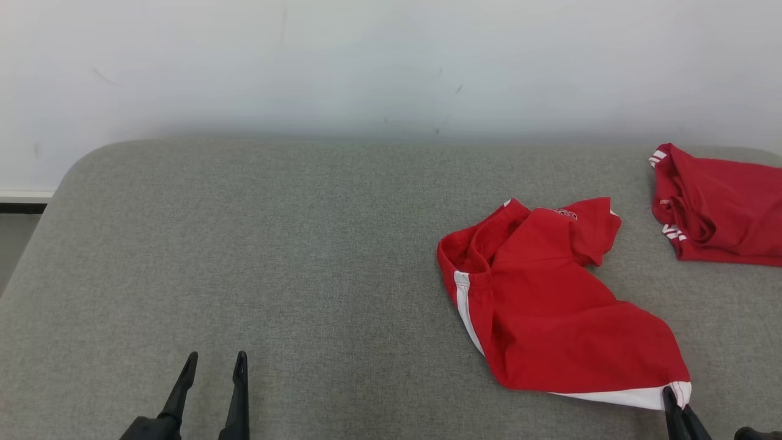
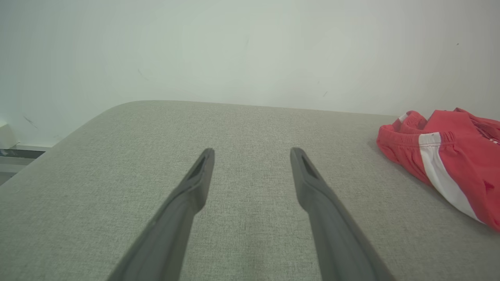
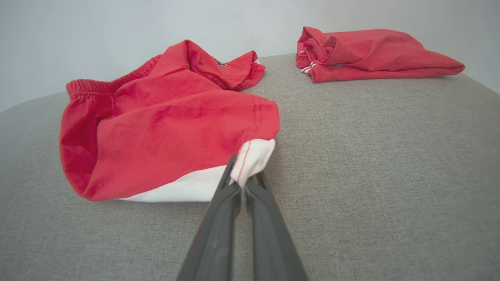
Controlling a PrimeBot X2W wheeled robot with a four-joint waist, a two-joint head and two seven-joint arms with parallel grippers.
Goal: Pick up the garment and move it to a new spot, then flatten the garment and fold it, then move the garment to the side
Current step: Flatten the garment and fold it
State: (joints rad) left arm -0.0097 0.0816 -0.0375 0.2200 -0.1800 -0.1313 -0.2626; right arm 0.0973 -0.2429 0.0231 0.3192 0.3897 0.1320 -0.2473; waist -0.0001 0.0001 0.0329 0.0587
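Observation:
The garment (image 1: pixel 544 299) is a pair of red shorts with white side stripes, lying rumpled on the right half of the grey padded table (image 1: pixel 293 256). My right gripper (image 1: pixel 672 397) is shut on the white hem corner at its near right end; in the right wrist view the right gripper (image 3: pixel 244 177) pinches that white corner of the garment (image 3: pixel 168 132) between its fingertips. My left gripper (image 1: pixel 214 365) hovers open and empty over bare table at the lower left. In the left wrist view the left gripper (image 2: pixel 252 156) points at the wall, with the garment (image 2: pixel 449 164) at the right edge.
A second red garment (image 1: pixel 721 208) lies folded at the table's far right, also seen as the second red garment (image 3: pixel 371 52) in the right wrist view. A white wall (image 1: pixel 391 61) runs behind the table. The table's rounded left corner drops off towards the floor (image 1: pixel 15 238).

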